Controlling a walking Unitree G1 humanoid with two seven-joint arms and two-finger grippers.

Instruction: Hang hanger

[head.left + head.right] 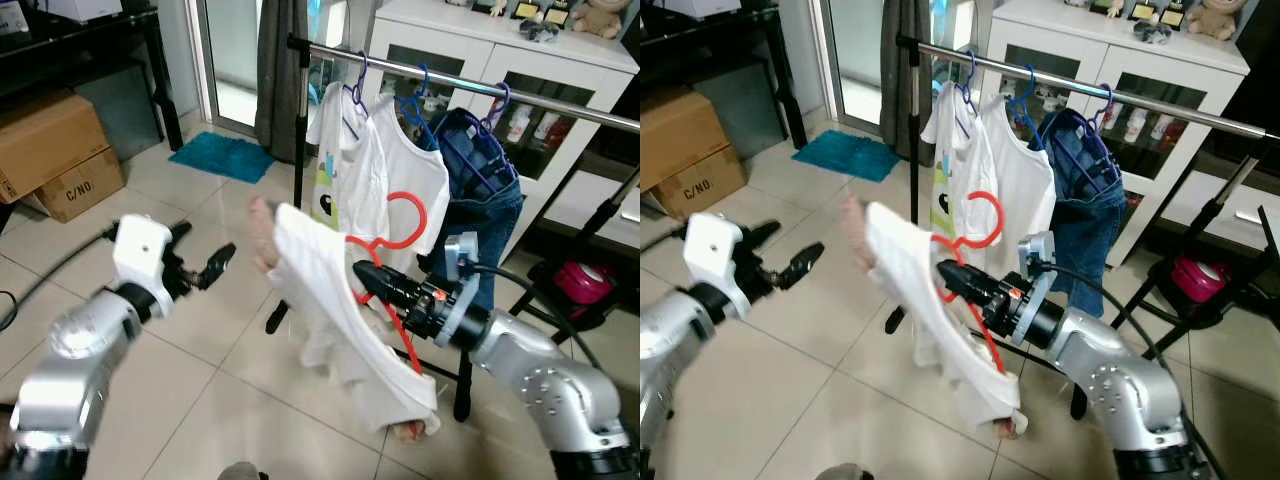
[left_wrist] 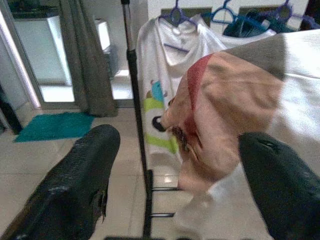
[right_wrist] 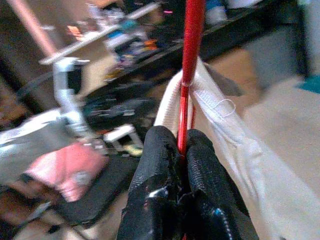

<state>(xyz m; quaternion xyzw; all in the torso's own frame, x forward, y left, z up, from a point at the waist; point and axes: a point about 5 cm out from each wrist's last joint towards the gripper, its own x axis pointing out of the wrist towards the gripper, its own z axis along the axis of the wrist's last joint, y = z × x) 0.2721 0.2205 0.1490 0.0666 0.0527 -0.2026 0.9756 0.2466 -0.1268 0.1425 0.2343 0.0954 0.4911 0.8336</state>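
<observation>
One red hanger carrying white shirt, pinched in closed right claw below rail; left claw open, empty; hanging step still outstanding

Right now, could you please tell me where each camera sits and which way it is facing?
Left eye view: on the head, looking forward and down at the clothes rail; both silver arms show.
Right eye view: its stereo twin, sharing that scene, the red hanger with the white garment included.
Left wrist view: along the open left gripper, facing the garment and rail.
Right wrist view: along the right gripper, shut on the hanger; the left arm shows beyond.
</observation>
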